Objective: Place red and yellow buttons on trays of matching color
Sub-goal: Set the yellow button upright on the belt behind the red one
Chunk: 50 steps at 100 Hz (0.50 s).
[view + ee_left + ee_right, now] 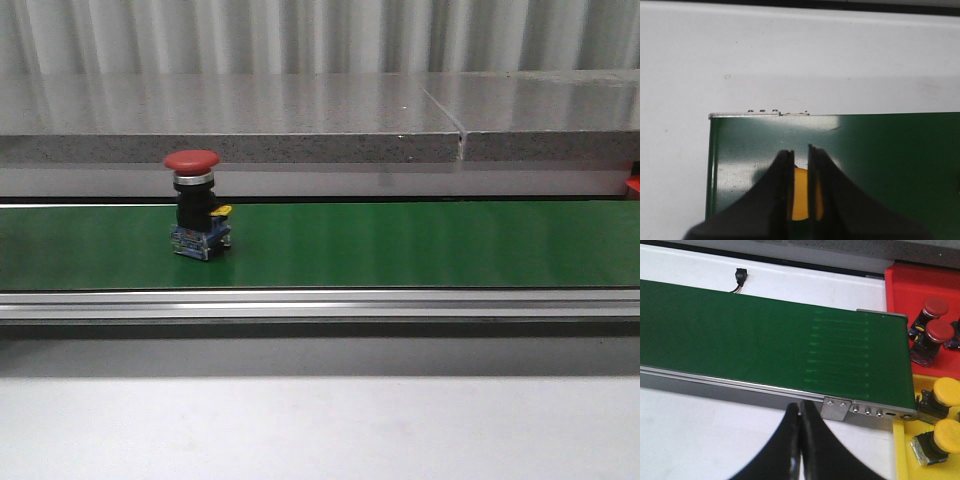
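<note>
Sitting in red tray [905, 285]: red buttons [935, 306]

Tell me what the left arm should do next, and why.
Probably open, lower and grasp the yellow button for the yellow tray. The left gripper is nearly shut above a yellow button on the belt, and two yellow buttons already sit in that tray.
</note>
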Each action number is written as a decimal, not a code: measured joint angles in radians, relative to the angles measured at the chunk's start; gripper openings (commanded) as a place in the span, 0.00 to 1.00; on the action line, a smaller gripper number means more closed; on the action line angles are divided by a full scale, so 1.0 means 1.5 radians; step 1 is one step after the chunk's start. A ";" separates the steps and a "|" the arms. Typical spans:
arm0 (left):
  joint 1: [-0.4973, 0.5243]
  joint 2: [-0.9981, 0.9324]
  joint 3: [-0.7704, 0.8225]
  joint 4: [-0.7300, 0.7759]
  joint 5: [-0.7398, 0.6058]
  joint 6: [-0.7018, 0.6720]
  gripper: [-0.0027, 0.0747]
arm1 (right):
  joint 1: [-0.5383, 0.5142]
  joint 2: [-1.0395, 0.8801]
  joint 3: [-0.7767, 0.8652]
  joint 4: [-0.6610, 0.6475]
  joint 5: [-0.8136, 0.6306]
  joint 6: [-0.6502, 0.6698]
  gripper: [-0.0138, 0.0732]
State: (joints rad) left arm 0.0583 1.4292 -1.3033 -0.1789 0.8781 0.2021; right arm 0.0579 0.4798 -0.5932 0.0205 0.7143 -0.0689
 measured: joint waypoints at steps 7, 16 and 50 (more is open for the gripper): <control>-0.017 -0.024 0.003 0.007 -0.003 0.008 0.01 | 0.000 0.000 0.000 0.000 0.000 0.000 0.08; -0.040 -0.057 0.020 0.016 -0.016 0.013 0.01 | 0.000 0.000 0.000 0.000 0.000 0.000 0.08; -0.097 -0.220 0.196 0.047 -0.129 0.016 0.01 | 0.000 0.000 0.000 0.000 0.000 0.000 0.08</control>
State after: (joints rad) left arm -0.0870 1.0985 -1.0089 -0.1080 0.6839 0.2266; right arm 0.0579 0.4798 -0.5932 0.0205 0.7143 -0.0689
